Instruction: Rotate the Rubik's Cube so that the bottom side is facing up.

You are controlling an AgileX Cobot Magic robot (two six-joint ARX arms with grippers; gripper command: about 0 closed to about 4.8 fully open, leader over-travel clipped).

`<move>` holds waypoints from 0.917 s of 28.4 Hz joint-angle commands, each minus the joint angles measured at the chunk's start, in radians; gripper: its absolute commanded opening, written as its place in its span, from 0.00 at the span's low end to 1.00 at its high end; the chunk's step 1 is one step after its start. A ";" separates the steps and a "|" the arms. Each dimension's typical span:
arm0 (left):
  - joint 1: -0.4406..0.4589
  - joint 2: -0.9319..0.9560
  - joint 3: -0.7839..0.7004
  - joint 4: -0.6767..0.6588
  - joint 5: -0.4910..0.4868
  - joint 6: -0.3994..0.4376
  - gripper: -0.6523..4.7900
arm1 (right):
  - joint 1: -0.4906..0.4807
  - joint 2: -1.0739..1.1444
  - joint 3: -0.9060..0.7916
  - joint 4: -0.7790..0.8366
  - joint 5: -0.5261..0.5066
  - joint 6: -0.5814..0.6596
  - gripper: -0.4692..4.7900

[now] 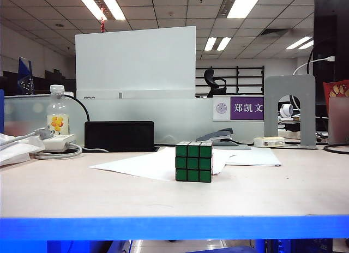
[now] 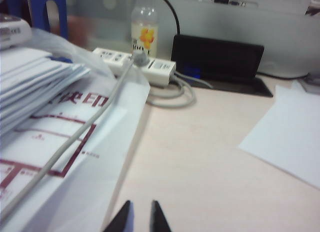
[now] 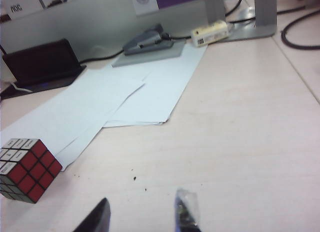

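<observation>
The Rubik's Cube point(image 1: 193, 162) stands on the table on the edge of some white paper, its green face toward the exterior camera. In the right wrist view the Rubik's Cube point(image 3: 27, 169) shows a red side and a white top. My right gripper point(image 3: 144, 212) hovers over bare table, open and empty, well apart from the cube. One of its fingertips point(image 3: 185, 208) looks wrapped in clear film. My left gripper point(image 2: 141, 214) is over bare table beside a bag of papers, its tips a narrow gap apart with nothing between them. Neither gripper shows in the exterior view.
White paper sheets point(image 1: 158, 164) lie under and behind the cube. A black box point(image 1: 119, 136), a stapler point(image 1: 221, 137) and a grey metal bookend point(image 1: 289, 111) stand at the back. A power strip point(image 2: 135, 64), a bottle point(image 2: 144, 27), a cable point(image 2: 75, 137) and stacked papers point(image 2: 35, 82) are on the left.
</observation>
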 commanded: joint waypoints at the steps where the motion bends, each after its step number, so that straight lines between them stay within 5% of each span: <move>1: 0.002 -0.002 0.001 -0.037 0.022 0.005 0.22 | 0.000 0.001 -0.008 -0.005 0.000 0.004 0.41; 26: 0.002 -0.002 0.002 -0.087 0.030 -0.019 0.22 | -0.043 -0.037 -0.008 -0.012 -0.002 0.004 0.41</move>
